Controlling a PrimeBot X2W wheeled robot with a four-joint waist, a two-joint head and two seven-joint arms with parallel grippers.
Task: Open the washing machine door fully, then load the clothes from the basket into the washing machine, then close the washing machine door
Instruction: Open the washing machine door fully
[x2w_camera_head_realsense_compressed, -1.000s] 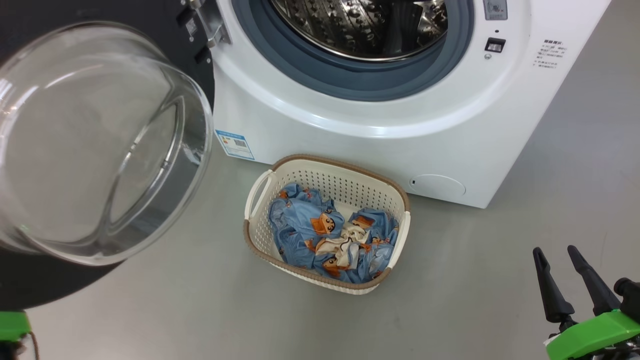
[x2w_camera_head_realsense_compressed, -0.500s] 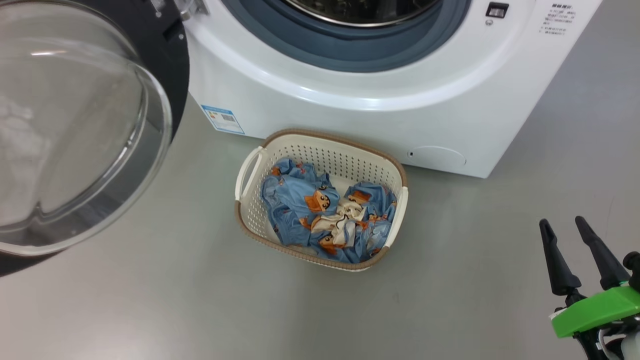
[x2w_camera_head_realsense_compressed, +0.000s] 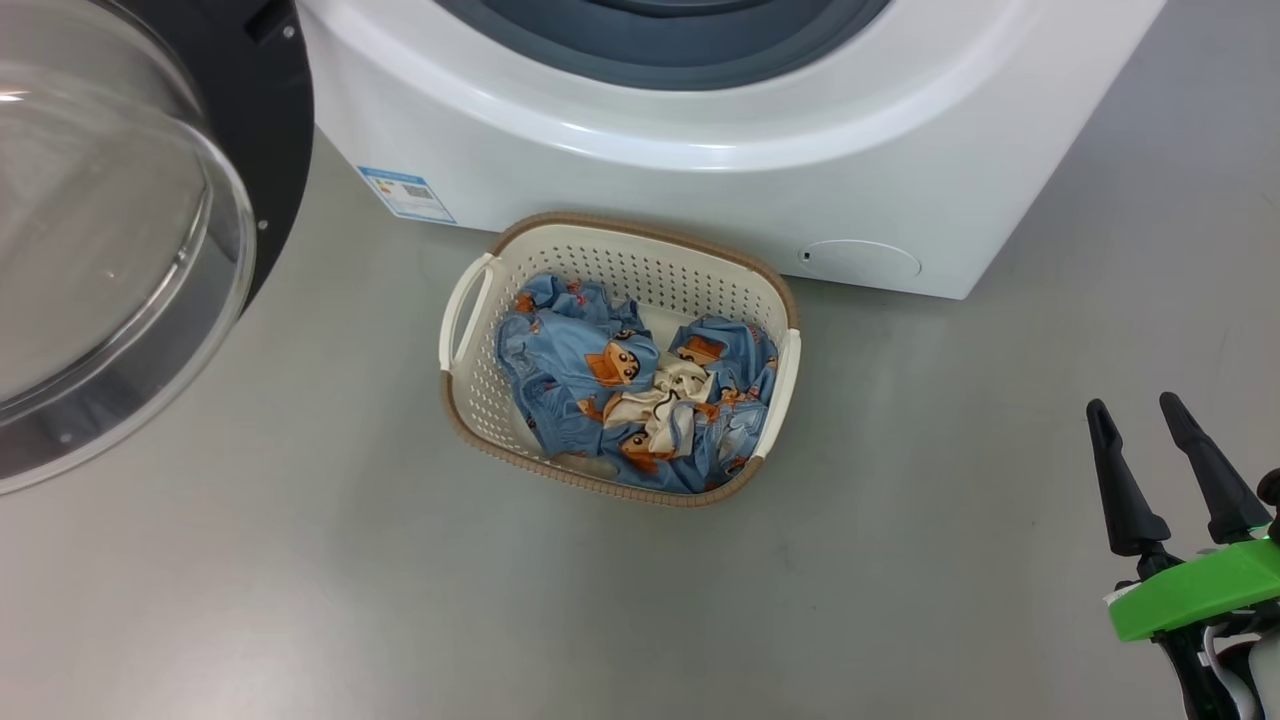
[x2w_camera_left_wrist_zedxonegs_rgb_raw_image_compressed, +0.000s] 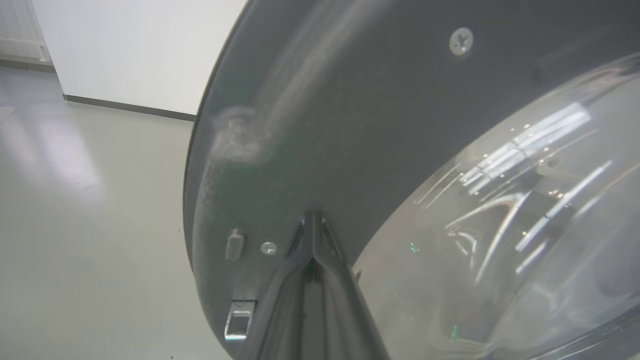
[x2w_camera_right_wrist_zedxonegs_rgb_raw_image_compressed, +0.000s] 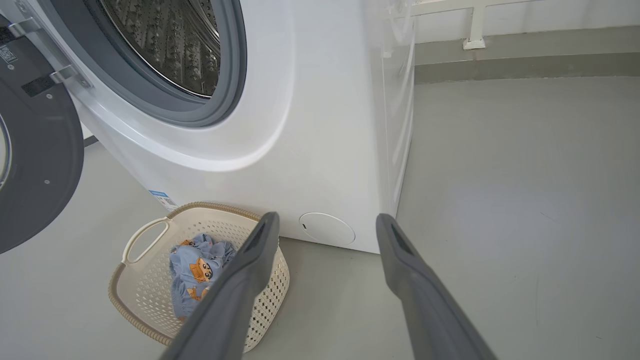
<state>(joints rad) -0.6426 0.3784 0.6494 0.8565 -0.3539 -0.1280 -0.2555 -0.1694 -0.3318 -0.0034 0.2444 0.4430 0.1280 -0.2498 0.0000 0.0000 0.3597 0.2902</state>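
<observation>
Head camera has tilted down over the last second. That's a view shift; nothing on the floor (x2w_camera_head_realsense_compressed: 900, 560) has moved. Door (x2w_camera_head_realsense_compressed: 100, 260) stands wide at left, so opening looks done and loading is next. Left claw (x2w_camera_left_wrist_zedxonegs_rgb_raw_image_compressed: 312, 232) is clenched and empty, tips at the door's black rim, contact unclear. Basket (x2w_camera_head_realsense_compressed: 650, 270) sits just in front of the washing machine (x2w_camera_head_realsense_compressed: 700, 170), clothes (x2w_camera_head_realsense_compressed: 585, 380) all inside. Right claw (x2w_camera_head_realsense_compressed: 1133, 405) is spread and empty, well apart from the basket.

You see a smooth grey floor (x2w_camera_head_realsense_compressed: 300, 600) across the head view's lower half. Upper left in the left wrist view, a white wall (x2w_camera_left_wrist_zedxonegs_rgb_raw_image_compressed: 140, 45) meets it at a dark skirting (x2w_camera_left_wrist_zedxonegs_rgb_raw_image_compressed: 130, 107), with a soft glare (x2w_camera_left_wrist_zedxonegs_rgb_raw_image_compressed: 55, 155) on the floor below. Upper right in the right wrist view, a grey band (x2w_camera_right_wrist_zedxonegs_rgb_raw_image_compressed: 525, 67) runs beneath a white rail (x2w_camera_right_wrist_zedxonegs_rgb_raw_image_compressed: 472, 27).
</observation>
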